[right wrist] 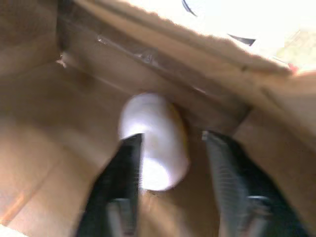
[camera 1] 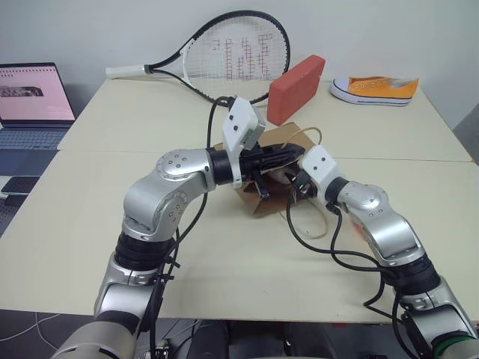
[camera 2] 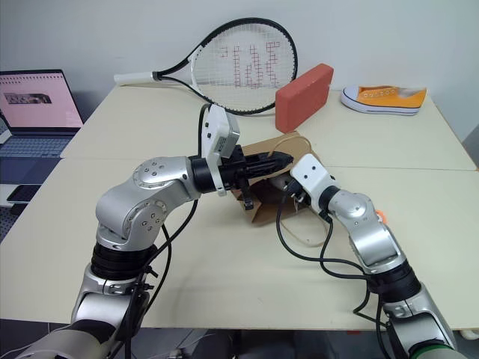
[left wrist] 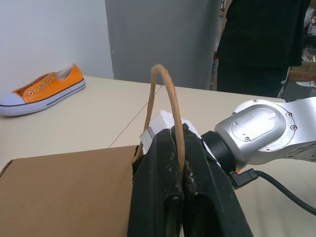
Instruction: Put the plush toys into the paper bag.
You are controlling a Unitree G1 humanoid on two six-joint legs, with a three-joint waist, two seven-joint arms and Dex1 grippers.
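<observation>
The brown paper bag [camera 1: 275, 139] lies on its side at the middle of the table, mouth toward my right arm. My left gripper [left wrist: 178, 131] is shut on one thin loop handle [left wrist: 168, 94] and holds it up at the bag's upper edge. My right gripper [right wrist: 173, 137] reaches inside the bag with its fingers open. A white egg-shaped plush toy [right wrist: 158, 123] rests on the bag's inner wall between the fingertips, touching one finger and clear of the other. A small orange bit [camera 2: 382, 215] peeks out behind my right forearm; what it is cannot be made out.
A red block [camera 1: 296, 87] stands just behind the bag. A tennis racket [camera 1: 236, 56] lies at the back. An orange-and-white sneaker [camera 1: 374, 90] sits at the back right. A laptop [camera 1: 30, 105] is on a side table to the left. A person in dark clothes [left wrist: 261, 44] stands beyond the table.
</observation>
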